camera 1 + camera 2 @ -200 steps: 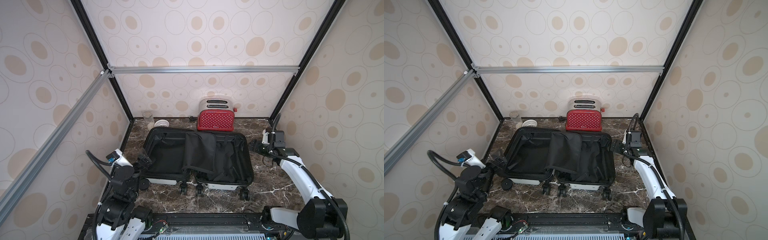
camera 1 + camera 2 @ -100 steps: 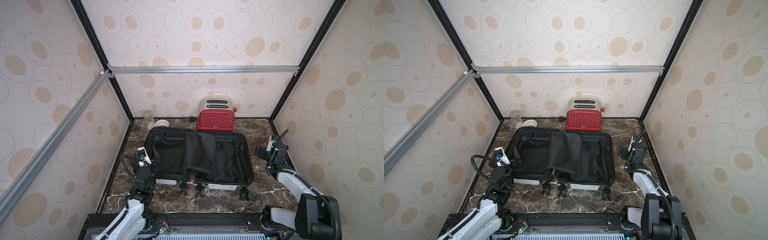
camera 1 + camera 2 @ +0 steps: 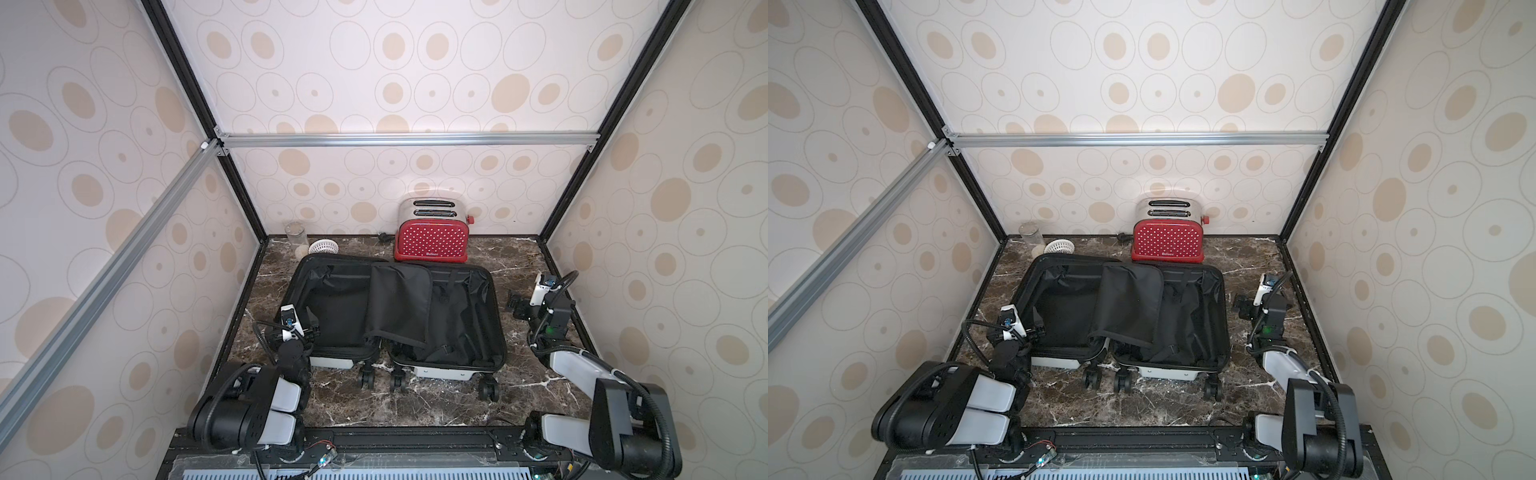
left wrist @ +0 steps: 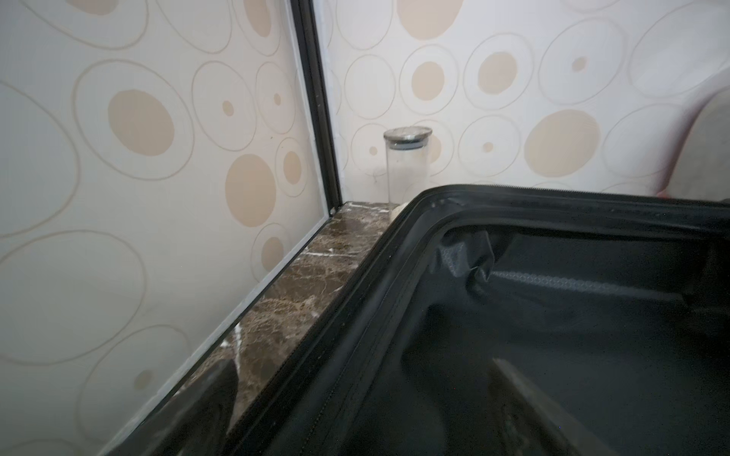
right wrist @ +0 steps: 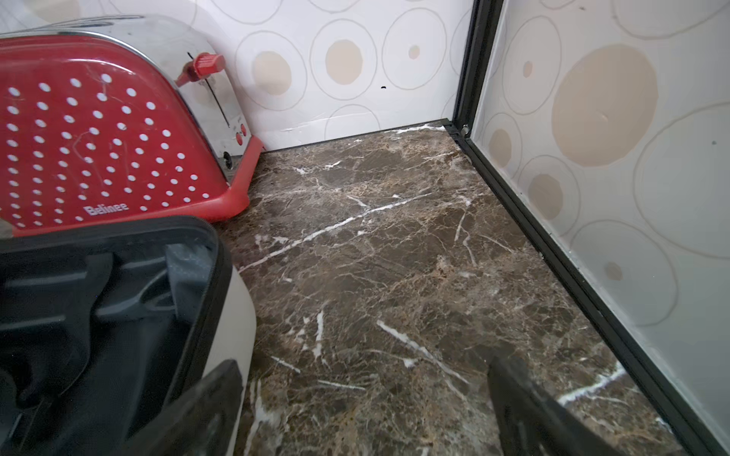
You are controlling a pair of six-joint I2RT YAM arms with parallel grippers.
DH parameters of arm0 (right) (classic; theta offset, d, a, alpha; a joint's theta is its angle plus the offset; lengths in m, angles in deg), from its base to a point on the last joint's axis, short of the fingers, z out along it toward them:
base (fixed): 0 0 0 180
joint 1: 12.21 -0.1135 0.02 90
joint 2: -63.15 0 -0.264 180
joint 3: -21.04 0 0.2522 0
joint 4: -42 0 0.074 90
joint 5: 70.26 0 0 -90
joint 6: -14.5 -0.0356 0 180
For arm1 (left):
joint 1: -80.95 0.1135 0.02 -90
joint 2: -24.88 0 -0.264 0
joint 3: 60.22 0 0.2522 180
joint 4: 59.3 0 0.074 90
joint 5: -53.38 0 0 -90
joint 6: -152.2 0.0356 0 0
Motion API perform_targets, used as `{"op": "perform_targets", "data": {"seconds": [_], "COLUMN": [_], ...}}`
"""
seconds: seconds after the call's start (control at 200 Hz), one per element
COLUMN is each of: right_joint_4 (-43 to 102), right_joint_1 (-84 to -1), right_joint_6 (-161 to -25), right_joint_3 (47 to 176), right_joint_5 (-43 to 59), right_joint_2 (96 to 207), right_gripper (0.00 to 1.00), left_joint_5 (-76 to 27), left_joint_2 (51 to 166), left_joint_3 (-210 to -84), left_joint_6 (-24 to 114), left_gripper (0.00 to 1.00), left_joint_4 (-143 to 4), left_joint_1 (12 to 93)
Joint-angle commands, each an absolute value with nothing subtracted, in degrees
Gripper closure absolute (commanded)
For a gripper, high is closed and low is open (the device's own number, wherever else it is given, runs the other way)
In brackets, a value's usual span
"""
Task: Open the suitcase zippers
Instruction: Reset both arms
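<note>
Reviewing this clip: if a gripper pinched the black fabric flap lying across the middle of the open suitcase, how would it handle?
Probably floppy: the fabric flap drapes creased, its near edge folded over, across the middle of the suitcase. Likely light, since it looks like thin cloth. It may lift only partway, as one edge seems attached inside.

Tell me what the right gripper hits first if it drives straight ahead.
Likely bare marble tabletop, then the back wall; the right gripper clears the suitcase and red toaster. Depth unclear.
</note>
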State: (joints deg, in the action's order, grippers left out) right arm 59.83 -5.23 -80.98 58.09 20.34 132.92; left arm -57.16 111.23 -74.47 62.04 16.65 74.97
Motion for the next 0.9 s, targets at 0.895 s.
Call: {"op": "perform_targets", "data": {"seconds": [0.895], "right_joint_4": [74.17], "right_joint_1": [-15.20], "right_joint_6": [-74.97], "right_joint_3": [59.08], "right_joint_5": [26.48], "right_joint_2": [151.56], "right_gripper": [0.00], "left_joint_5": [-49.83], "left_joint_2": [114.84], "left_joint_3": [-86.11], "left_joint_6": [59.48], "left_gripper": [0.02], "left_joint_4": [5.45], "left_joint_1": [78.66]}}
